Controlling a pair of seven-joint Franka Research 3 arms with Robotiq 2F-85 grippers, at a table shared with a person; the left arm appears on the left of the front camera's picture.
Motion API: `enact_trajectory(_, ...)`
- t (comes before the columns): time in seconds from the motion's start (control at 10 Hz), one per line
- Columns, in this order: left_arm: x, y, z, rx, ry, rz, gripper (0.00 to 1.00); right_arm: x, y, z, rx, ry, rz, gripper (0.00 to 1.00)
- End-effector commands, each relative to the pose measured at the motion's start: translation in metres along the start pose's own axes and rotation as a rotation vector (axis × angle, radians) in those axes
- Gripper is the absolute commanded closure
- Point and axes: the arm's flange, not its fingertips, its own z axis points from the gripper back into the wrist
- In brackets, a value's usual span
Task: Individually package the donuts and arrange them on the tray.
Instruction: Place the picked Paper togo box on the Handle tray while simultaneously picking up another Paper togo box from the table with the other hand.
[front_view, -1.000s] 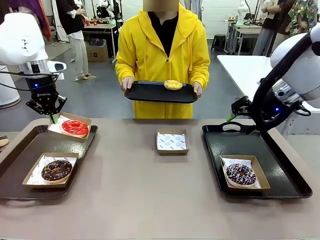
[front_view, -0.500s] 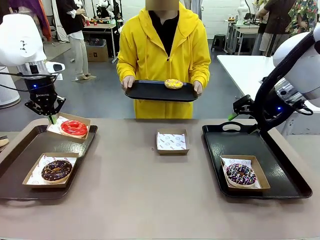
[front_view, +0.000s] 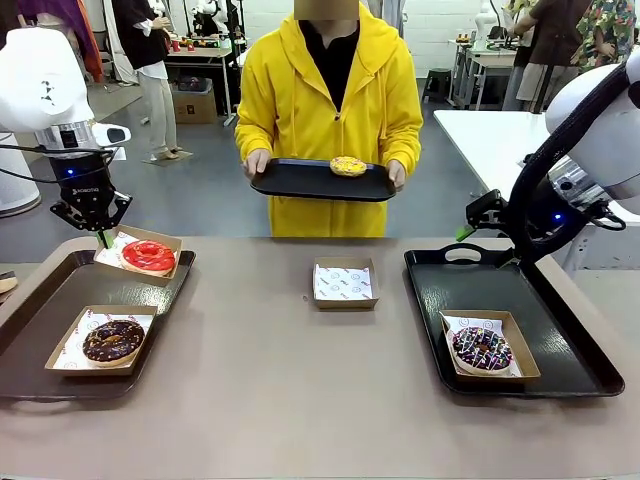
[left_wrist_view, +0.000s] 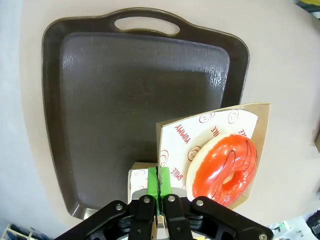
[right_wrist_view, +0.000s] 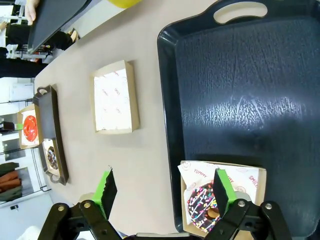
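My left gripper (front_view: 101, 236) is shut on the edge of a cardboard box (front_view: 168, 240) holding the red donut (front_view: 148, 256), up in the air over the left tray (front_view: 40, 300). In the left wrist view the fingers (left_wrist_view: 151, 181) pinch the box's (left_wrist_view: 262, 114) paper-lined rim beside the red donut (left_wrist_view: 225, 167). A chocolate donut (front_view: 113, 340) sits boxed at that tray's near end. The sprinkled dark donut (front_view: 482, 348) lies boxed on the right tray (front_view: 560, 330). My right gripper (front_view: 465, 232) hangs open above that tray's near left part. A person holds a black tray (front_view: 300, 185) carrying the yellow donut (front_view: 348, 166).
An empty paper-lined box (front_view: 344, 283) lies at the table's middle, also seen in the right wrist view (right_wrist_view: 115, 97). The right tray (right_wrist_view: 240, 90) has bare room at its far end. The person stands at the far edge, both hands on their tray.
The right arm has shifted slightly. My left gripper keeps its hold on the red donut's box with barely any movement. The person's tray has hardly moved.
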Motion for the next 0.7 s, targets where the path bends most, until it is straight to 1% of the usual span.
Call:
enact_trajectory(0.0, 0.0, 0.0, 0.002, 0.0, 0.002, 0.0, 0.99, 0.003, 0.01, -0.006, -0.036, 0.013, 0.047, 0.0)
enact_trajectory(0.1, 0.0, 0.0, 0.002, 0.0, 0.002, 0.0, 0.99, 0.008, 0.022, -0.013, -0.097, 0.003, 0.042, 0.0)
enact_trajectory(0.3, 0.0, 0.0, 0.0, 0.0, 0.0, 0.0, 0.99, 0.027, 0.047, -0.031, -0.196, -0.033, -0.045, 0.0)
enact_trajectory(0.4, 0.001, 0.01, -0.004, 0.032, 0.005, -0.022, 0.99, 0.035, 0.063, -0.039, -0.221, -0.053, -0.082, 0.0)
enact_trajectory(0.6, 0.007, 0.027, -0.006, 0.085, -0.021, -0.083, 0.99, 0.046, 0.094, -0.062, -0.294, -0.05, -0.074, 0.0)
